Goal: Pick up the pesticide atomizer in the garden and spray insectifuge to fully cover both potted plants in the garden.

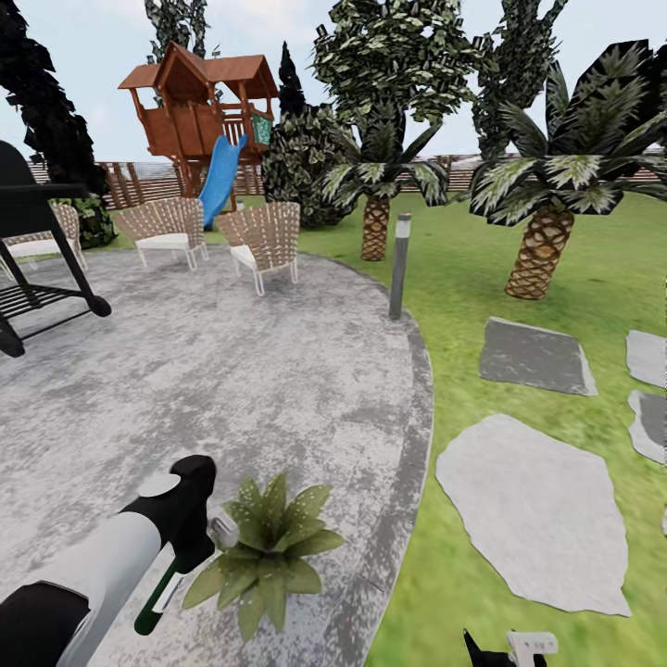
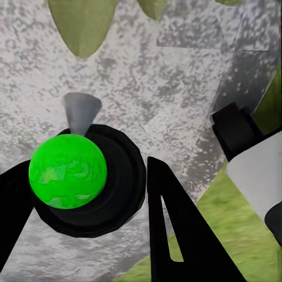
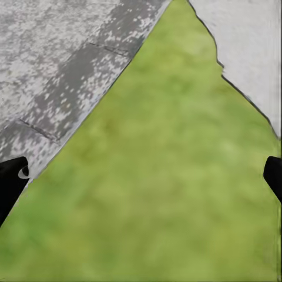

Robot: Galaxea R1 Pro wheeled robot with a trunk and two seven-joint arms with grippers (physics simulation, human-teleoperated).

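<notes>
Head view: taken from above, facing forward and down across the round paved patio (image 1: pixel 232 371), the lawn (image 1: pixel 463 269) and the stepping stones (image 1: pixel 533 509); far reach, to the playhouse (image 1: pixel 199 102) and palms (image 1: pixel 542 250).
Left wrist view: taken close, aimed along the fingers (image 2: pixel 182 235) down at the patio paving (image 2: pixel 194 70); leaf tips of the potted plant (image 2: pixel 82 23) are shared with the head view (image 1: pixel 264 547).
Right wrist view: taken close above the ground, aimed down; patio edge (image 3: pixel 88 76), grass (image 3: pixel 153 194) and one stone (image 3: pixel 247 47) are shared with the head view.
</notes>
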